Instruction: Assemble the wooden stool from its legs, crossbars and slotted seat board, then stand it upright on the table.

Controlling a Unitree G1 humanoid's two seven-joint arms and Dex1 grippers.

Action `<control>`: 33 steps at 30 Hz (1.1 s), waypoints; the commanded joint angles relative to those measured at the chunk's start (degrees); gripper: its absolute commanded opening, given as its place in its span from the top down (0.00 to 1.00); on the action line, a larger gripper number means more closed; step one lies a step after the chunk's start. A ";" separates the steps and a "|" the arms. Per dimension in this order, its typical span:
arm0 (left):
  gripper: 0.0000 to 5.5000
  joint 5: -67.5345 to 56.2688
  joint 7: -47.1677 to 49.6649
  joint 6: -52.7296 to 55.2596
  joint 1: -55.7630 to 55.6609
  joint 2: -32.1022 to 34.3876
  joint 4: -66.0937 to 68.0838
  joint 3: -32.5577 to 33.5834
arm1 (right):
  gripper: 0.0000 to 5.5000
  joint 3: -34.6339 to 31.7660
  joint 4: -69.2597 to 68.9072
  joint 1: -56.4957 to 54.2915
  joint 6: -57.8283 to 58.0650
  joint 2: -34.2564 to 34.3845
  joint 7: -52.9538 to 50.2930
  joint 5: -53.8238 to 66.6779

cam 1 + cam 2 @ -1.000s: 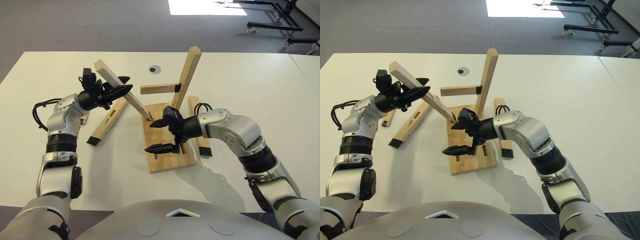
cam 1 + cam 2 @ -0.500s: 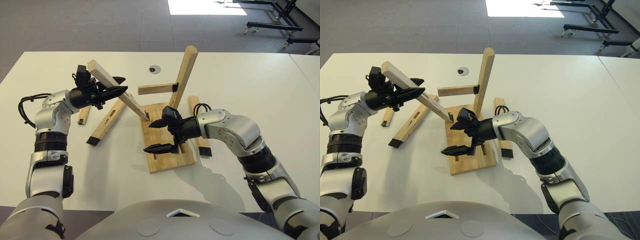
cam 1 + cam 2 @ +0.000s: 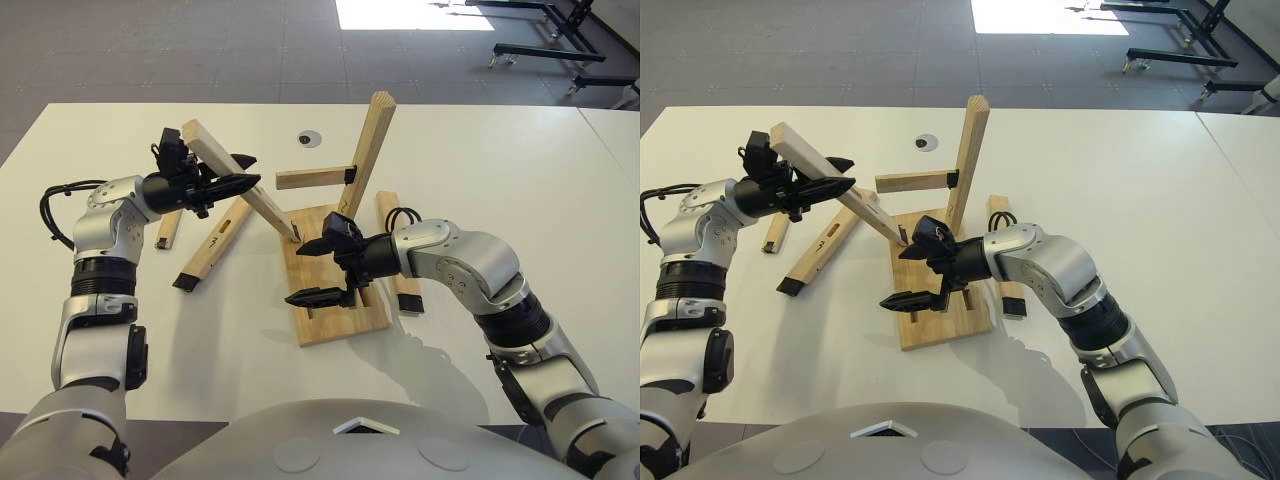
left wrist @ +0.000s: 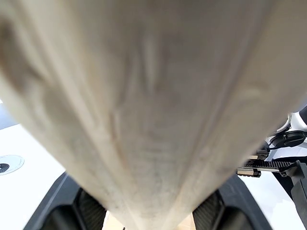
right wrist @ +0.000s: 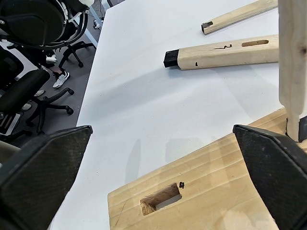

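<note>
L arm swung left then eased back a bit vs 1 s ago; tilted leg [image 3: 268, 207] went w/ it, lower tip kept at far-left corner of seat board [image 3: 345, 320]. L gripper [image 3: 250, 170] clamped on that leg. R gripper [image 3: 295, 274] spread wide over board's left edge, holding nothing. Upright leg [image 3: 370, 150] w/ crossbar [image 3: 315, 178] stands at board's far end. Spare leg [image 3: 212, 245] flat on table [image 3: 500, 160], left of board.

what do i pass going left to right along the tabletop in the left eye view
short crossbar → loose slotted leg lying flat → seat board → leg beside the board
</note>
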 commanded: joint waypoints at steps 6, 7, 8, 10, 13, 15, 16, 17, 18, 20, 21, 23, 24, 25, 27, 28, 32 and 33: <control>0.63 2.28 -1.14 -0.58 -2.15 1.43 1.47 -0.89 | 0.02 -0.14 -0.95 0.09 0.46 -0.11 -0.50 0.47; 0.63 2.31 -1.23 -0.51 -2.28 1.60 1.54 -0.85 | 0.02 -0.11 -0.99 0.12 0.47 -0.11 -0.50 0.49; 0.63 2.28 -1.34 -0.33 -2.40 1.79 1.53 -0.79 | 0.02 -0.09 -1.00 0.13 0.49 -0.11 -0.50 0.50; 0.63 2.37 -1.62 -0.03 -2.51 2.07 1.54 -0.87 | 0.02 -0.06 -1.01 0.12 0.51 -0.06 -0.53 0.51; 0.63 2.63 -2.04 0.23 -2.26 2.28 1.42 -1.21 | 0.02 -0.06 -1.00 0.13 0.53 -0.04 -0.56 0.52; 0.63 2.86 -2.30 0.38 -2.22 2.45 1.42 -1.42 | 0.02 -0.08 -1.04 0.19 0.55 -0.07 -0.57 0.53; 0.63 2.98 -2.44 0.46 -2.20 2.54 1.37 -1.51 | 0.02 -0.08 -1.07 0.21 0.56 -0.08 -0.58 0.54; 0.63 3.12 -2.64 0.57 -2.29 2.61 1.43 -1.66 | 0.02 -0.09 -1.07 0.24 0.56 -0.06 -0.62 0.54; 0.63 3.34 -2.89 0.70 -2.28 2.77 1.34 -1.96 | 0.02 -0.10 -1.07 0.25 0.56 -0.05 -0.65 0.54; 0.63 3.71 -3.32 0.96 -2.29 2.88 1.21 -2.56 | 0.02 -0.16 -1.08 0.30 0.55 0.00 -0.76 0.54; 0.63 4.00 -3.46 1.01 -2.23 2.77 1.04 -3.02 | 0.02 -0.20 -1.10 0.33 0.55 0.03 -0.83 0.55; 0.63 4.57 -3.46 0.91 -2.27 2.40 0.93 -3.88 | 0.02 -0.24 -1.12 0.35 0.54 0.09 -0.95 0.59; 0.63 4.80 -3.38 0.84 -2.42 2.25 0.97 -4.29 | 0.02 -0.24 -1.11 0.33 0.53 0.14 -1.02 0.63; 0.63 5.05 -3.27 0.68 -2.57 2.23 1.03 -4.63 | 0.02 -0.22 -1.14 0.35 0.53 0.20 -1.12 0.66; 0.63 5.24 -3.05 0.78 -3.18 2.27 1.21 -5.04 | 0.02 -0.18 -1.19 0.38 0.54 0.25 -1.29 0.76; 0.63 5.43 -2.96 0.77 -3.55 2.38 1.33 -5.27 | 0.02 -0.15 -1.20 0.38 0.53 0.24 -1.35 0.82; 0.63 5.22 -2.95 1.95 -5.53 2.48 1.71 -5.64 | 0.02 -0.09 -1.27 0.51 0.43 0.35 -1.65 0.86; 0.63 5.24 -3.07 1.97 -5.95 2.44 2.12 -5.76 | 0.02 -0.09 -1.25 0.57 0.38 0.47 -1.82 0.81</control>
